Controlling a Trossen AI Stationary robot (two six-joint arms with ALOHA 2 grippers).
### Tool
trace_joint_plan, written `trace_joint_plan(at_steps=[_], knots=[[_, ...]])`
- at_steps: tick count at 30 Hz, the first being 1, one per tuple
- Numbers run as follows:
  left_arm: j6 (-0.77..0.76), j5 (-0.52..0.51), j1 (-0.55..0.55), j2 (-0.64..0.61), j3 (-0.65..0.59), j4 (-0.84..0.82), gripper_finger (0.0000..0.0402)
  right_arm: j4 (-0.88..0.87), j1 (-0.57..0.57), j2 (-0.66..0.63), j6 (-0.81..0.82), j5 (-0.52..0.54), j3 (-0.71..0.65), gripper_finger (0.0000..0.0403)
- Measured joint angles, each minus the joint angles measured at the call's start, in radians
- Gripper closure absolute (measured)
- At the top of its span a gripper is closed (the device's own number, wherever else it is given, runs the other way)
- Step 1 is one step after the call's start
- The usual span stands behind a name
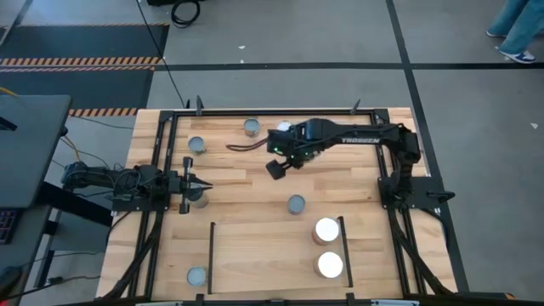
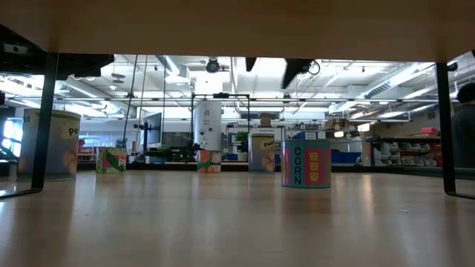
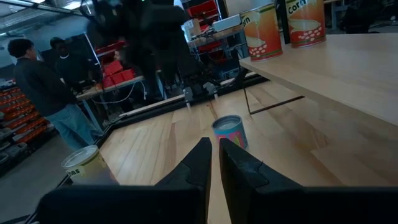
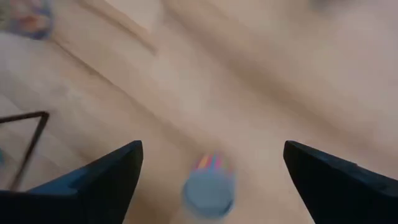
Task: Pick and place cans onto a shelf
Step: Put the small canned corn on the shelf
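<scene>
The right arm reaches from its base at the desk's [image 1: 255, 191] right edge across the far half, forearm stretched leftward, wrist bent down. Its pincer [image 1: 277, 169] hangs above bare wood near the middle, fingers [image 4: 99, 180] spread wide apart and empty; in the right wrist view a grey-topped can [image 4: 209, 186] sits below, between them, blurred.

The left arm lies low along the desk's left side, pointing inward. Its pincer [image 1: 202, 184] has the fingers [image 3: 196, 165] pressed nearly together, holding nothing, tips just beside a can [image 1: 198, 201].

Two white-topped cans [image 1: 326, 229] [image 1: 329, 265] stand on the shelf [image 1: 272, 255] against its right rail. The others are off it: one near the middle [image 1: 296, 204], three toward the far edge [image 1: 252, 127] [image 1: 196, 144], one by the left pincer, one at the near left corner [image 1: 196, 276]. In the low view a blue can marked CORN [image 2: 305, 164] stands upright.
</scene>
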Motion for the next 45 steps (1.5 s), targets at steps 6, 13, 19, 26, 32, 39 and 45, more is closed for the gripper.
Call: trace_joint_plan(at_steps=[6, 13, 19, 26, 32, 39, 45], knots=[[0.000, -0.001, 0.000, 0.000, 0.000, 0.001, 0.0363, -0.025, 0.041, 0.088, 0.320, -0.151, 0.000, 0.0005], [0.000, -0.001, 0.000, 0.000, 0.000, 0.001, 0.0363, -0.084, 0.057, 0.214, 0.386, -0.230, -0.001, 0.0013], [0.000, -0.001, 0.000, 0.000, 0.000, 0.002, 0.0363, -0.084, 0.054, 0.284, 0.408, -0.286, -0.001, 0.0023], [0.000, -0.001, 0.000, 0.000, 0.000, 0.002, 0.0363, -0.144, 0.046, 0.305, 0.362, -0.298, -0.020, 0.0023], [0.000, -0.001, 0.000, 0.000, 0.000, 0.002, 0.0363, -0.079, 0.029, 0.303, 0.306, -0.327, -0.084, 0.0023], [0.000, -0.002, 0.000, 0.000, 0.000, 0.005, 0.0363, -0.050, 0.029, 0.302, 0.302, -0.400, -0.112, 0.0029], [0.000, -0.002, 0.000, 0.000, 0.000, 0.008, 0.0363, -0.004, 0.046, 0.301, 0.293, -0.454, -0.151, 0.0030]])
